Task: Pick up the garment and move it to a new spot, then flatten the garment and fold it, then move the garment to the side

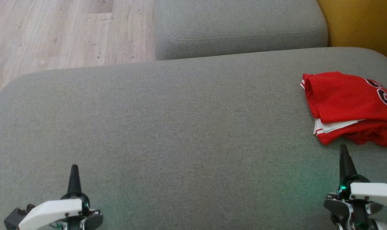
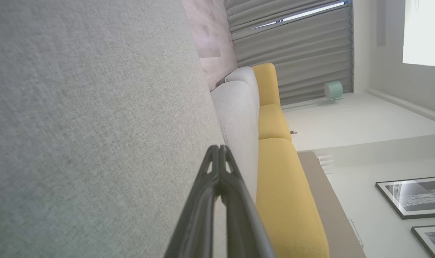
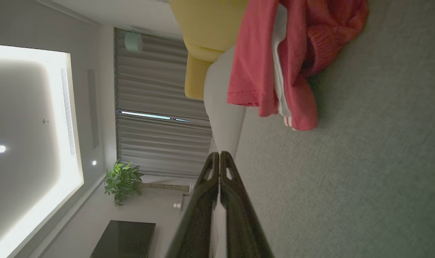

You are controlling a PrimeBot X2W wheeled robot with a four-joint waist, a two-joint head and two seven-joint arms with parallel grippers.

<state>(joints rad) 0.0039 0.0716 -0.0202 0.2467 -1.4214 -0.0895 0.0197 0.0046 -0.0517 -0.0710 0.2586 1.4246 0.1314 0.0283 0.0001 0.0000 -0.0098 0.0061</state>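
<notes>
**Jersey sits at the side, both claws empty**

Red jersey-style garment with white trim and dark lettering (image 1: pixel 346 102) lies in loose stacked layers at the right edge of the head view. It rests on the broad grey fabric sofa cushion (image 1: pixel 180 127) and is partly cut off by the frame. The right gripper (image 1: pixel 344 159) sits just below it at lower right, its fingers pressed together on nothing, near the cloth but apart from it. The left gripper (image 1: pixel 74 179) waits at lower left, well apart from the garment, also closed and empty. My read is that the garment is folded and moved aside, with both arms parked low to keep off it. The bottom layer looks rumpled, though.
</notes>
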